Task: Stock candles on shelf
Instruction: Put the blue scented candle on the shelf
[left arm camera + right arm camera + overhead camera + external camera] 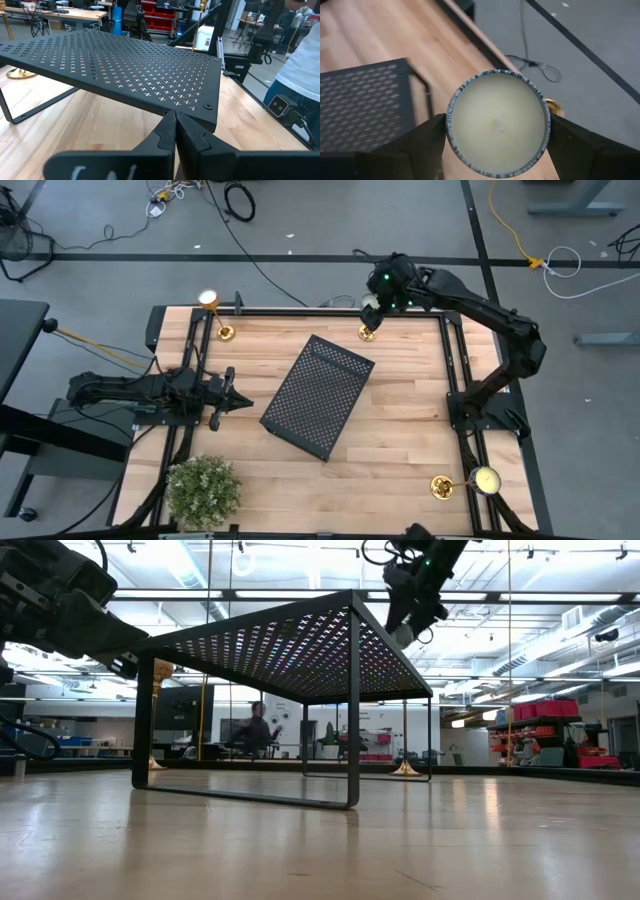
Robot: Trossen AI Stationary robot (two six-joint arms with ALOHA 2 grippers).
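The right gripper (369, 308) reaches over the table's (400, 440) far edge, its fingers clamped around the cream top of a candle (497, 130) held in the air, just beyond the black shelf (318, 396) at mid-table; the left gripper (240, 402), fingers closed on nothing, waits beside the shelf's left edge

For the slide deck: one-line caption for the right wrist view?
Right gripper fingers flank a candle's cream top beside the shelf.

Black cables (238, 200) are trailing across the grey floor (90, 220) beyond the wooden table (400, 440). Ceiling lights (190, 560) are glowing above red storage bins (545, 710), and a person (256, 730) is sitting far back.
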